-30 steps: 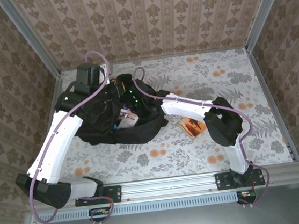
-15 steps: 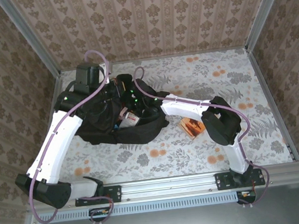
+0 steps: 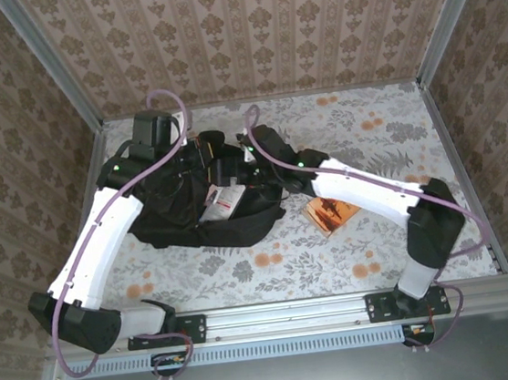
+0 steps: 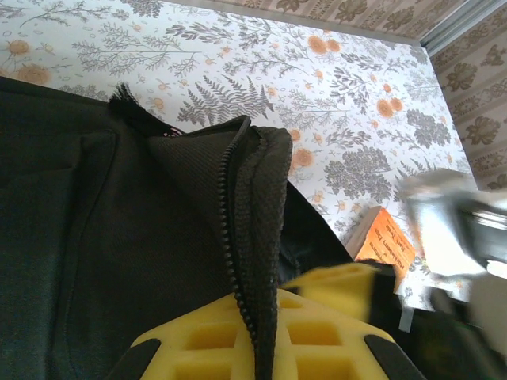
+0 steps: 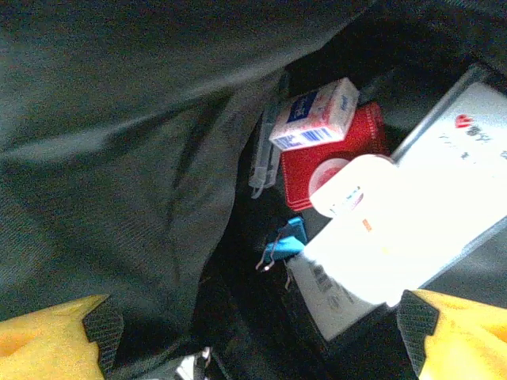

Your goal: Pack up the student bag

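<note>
student bag [image 5: 119,158] open, red case [image 5: 305,170], blue clip [image 5: 289,236] inside

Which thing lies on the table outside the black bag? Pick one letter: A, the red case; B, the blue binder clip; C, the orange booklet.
C: the orange booklet lies on the floral table, to the right of the student bag, not inside it.

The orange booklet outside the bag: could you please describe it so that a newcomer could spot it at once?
Find the big black student bag on the left half of the floral table. Close beside its right edge lies the orange booklet. It is flat and bright orange with a dark picture, the one item lying outside the bag.
</note>
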